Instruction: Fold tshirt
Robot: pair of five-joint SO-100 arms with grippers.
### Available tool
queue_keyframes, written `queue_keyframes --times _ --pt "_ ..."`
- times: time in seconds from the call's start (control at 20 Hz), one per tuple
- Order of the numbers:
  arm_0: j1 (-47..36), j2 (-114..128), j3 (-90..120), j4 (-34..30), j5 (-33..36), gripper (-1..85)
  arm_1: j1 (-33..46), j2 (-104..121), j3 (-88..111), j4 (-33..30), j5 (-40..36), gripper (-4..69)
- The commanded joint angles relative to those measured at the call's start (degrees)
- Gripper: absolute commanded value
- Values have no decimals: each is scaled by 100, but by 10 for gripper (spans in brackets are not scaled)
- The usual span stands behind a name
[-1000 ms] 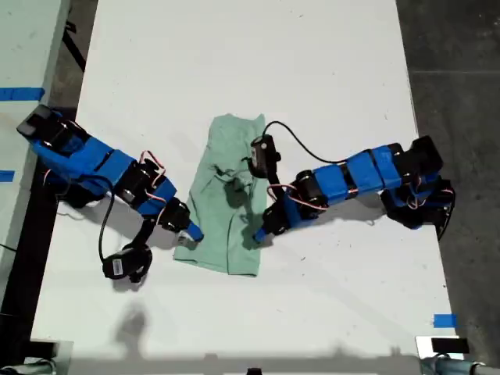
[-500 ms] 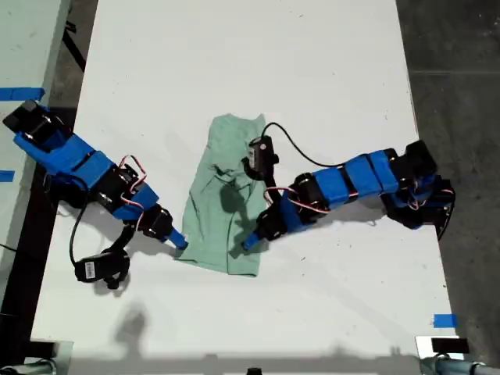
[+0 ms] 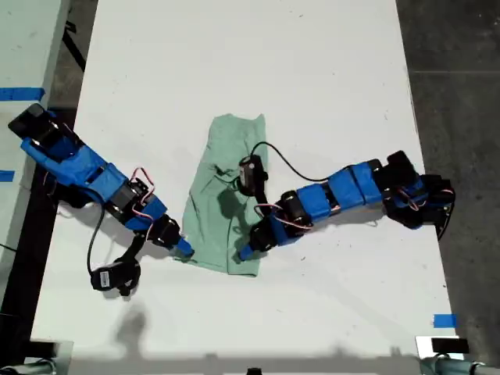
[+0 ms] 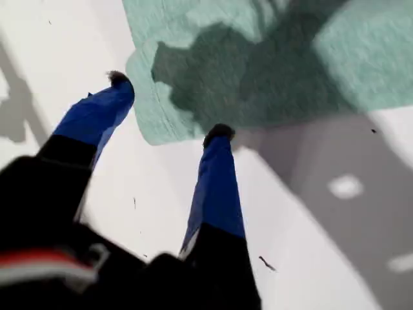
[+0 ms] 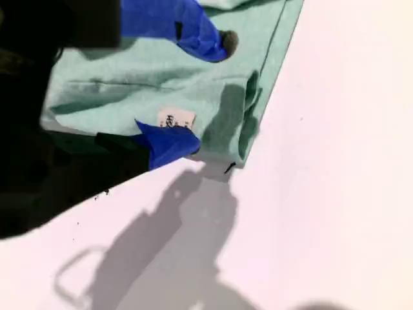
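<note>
Tshirt (image 3: pixel 225 199), pale mint green and wrinkled, lies folded into a long strip mid-surface (image 3: pixel 234 70). My first gripper (image 4: pixel 169 106) hangs with fingers spread at one corner of its hem; my second gripper (image 5: pixel 205 90) straddles the other corner, fingers likewise apart.

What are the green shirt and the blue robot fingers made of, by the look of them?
The tshirt looks like soft knit cloth, matte: it wrinkles and has stitched hems. The fingers of my first gripper look like smooth hard plastic, perhaps printed, with dark, possibly rubbery tips.
</note>
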Motion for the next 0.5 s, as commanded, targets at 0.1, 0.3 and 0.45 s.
queue_keyframes --times 0.1,0.3,0.45 --pt "185 -343 501 -1169 18 195 -105 -404 -536 -580 9 255" --pt "202 -835 510 -1661 158 186 -229 -949 -606 -914 88 259" --pt "88 -976 545 -1819 439 140 -325 -1072 -606 -1063 97 176"
